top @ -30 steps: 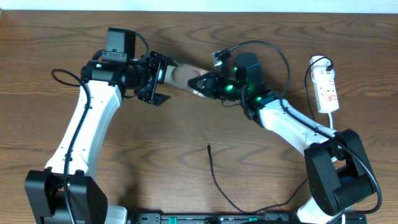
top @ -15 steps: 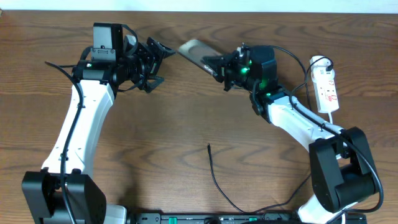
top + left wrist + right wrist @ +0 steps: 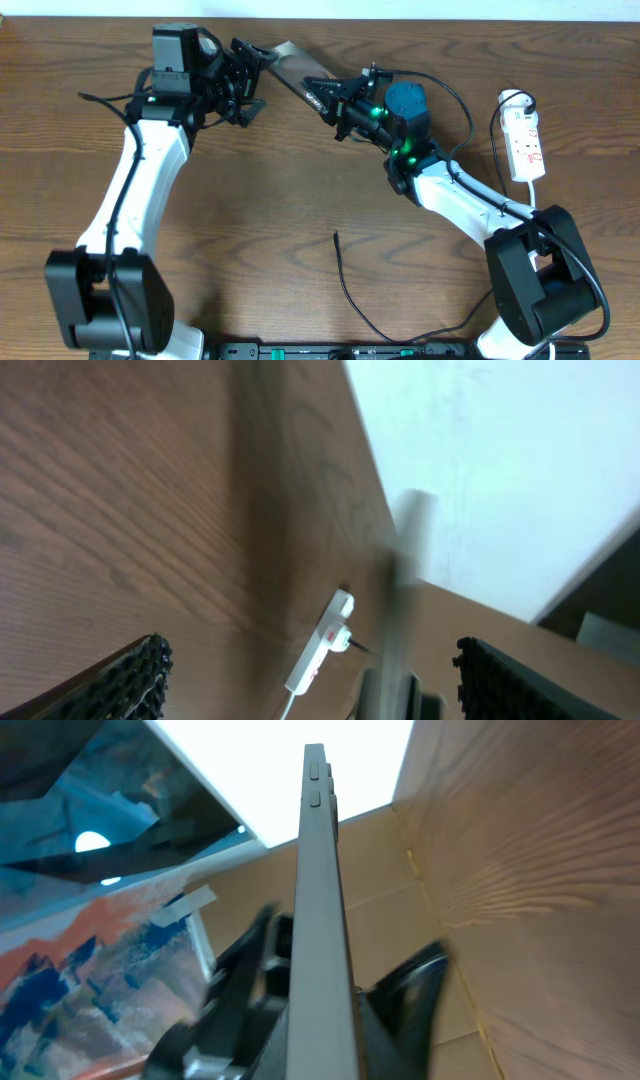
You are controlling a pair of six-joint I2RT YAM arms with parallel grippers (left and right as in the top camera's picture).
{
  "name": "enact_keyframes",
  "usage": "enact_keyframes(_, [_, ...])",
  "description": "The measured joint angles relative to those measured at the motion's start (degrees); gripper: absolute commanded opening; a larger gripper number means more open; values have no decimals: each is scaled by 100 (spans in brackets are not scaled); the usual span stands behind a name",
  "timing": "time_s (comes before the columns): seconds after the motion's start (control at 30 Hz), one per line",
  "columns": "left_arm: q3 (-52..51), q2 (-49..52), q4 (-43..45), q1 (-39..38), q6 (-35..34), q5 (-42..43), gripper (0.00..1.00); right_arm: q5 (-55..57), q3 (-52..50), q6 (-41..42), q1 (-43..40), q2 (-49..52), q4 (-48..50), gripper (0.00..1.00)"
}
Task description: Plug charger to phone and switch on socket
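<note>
The phone is a flat grey slab held tilted above the table's far side, with my right gripper shut on its near end. In the right wrist view the phone shows edge-on between my fingers. My left gripper stands open just left of the phone's free end; whether they touch I cannot tell. In the left wrist view the phone is a blurred upright bar between the open fingers. The charger lies on the table with its plug tip free. The white socket lies at the right.
The socket's white cord runs down past my right arm's base. The socket also shows far off in the left wrist view. A black rail runs along the table's front edge. Bare wood lies between the arms.
My right gripper has carried the phone toward the table's far edge. The left gripper has swung toward the far edge too and stays open, now facing the phone's free end.
</note>
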Motion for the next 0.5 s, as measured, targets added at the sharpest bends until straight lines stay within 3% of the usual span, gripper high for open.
enact_keyframes(0.5, [2,192,1016,0,-492,-35,89,439,0,358,212,2,63,1])
